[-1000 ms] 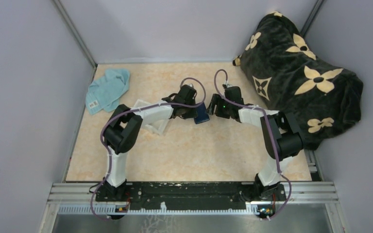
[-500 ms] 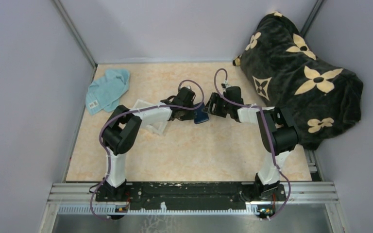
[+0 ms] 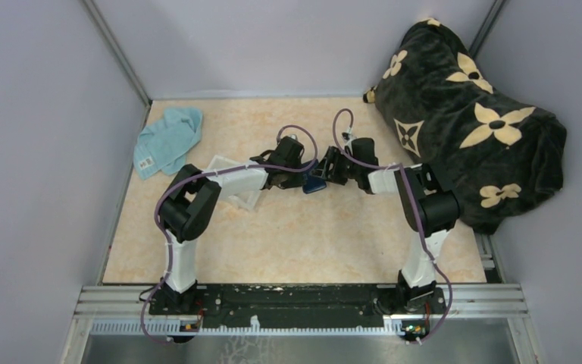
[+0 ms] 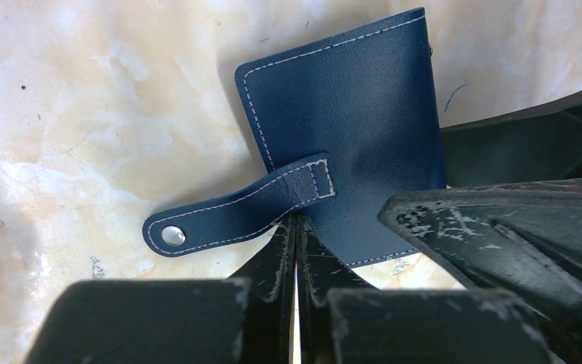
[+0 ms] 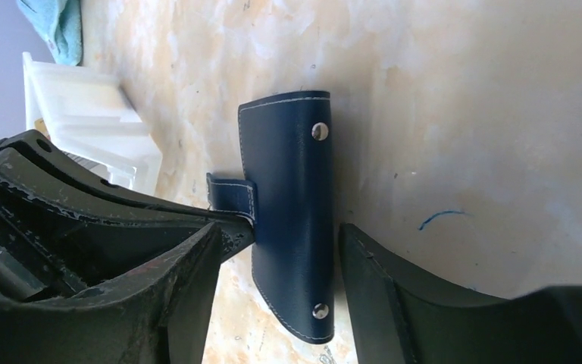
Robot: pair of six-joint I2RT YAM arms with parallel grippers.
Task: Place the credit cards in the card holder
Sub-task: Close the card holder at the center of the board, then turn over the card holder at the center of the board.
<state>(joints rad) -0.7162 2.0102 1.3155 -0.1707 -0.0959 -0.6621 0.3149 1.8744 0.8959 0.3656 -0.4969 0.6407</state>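
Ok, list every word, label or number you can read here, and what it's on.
None can be read.
Tag on the cloth: dark print, too small to read.
Wallet: stitching and snaps only, no lettering.
Blanket: flower patterns, no words.

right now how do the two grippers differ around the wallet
The left gripper is shut, tips at the strap of the wallet; the right gripper is open, straddling the wallet. The left gripper reaches in from the left, the right gripper from the right. Both are black and at the wallet.
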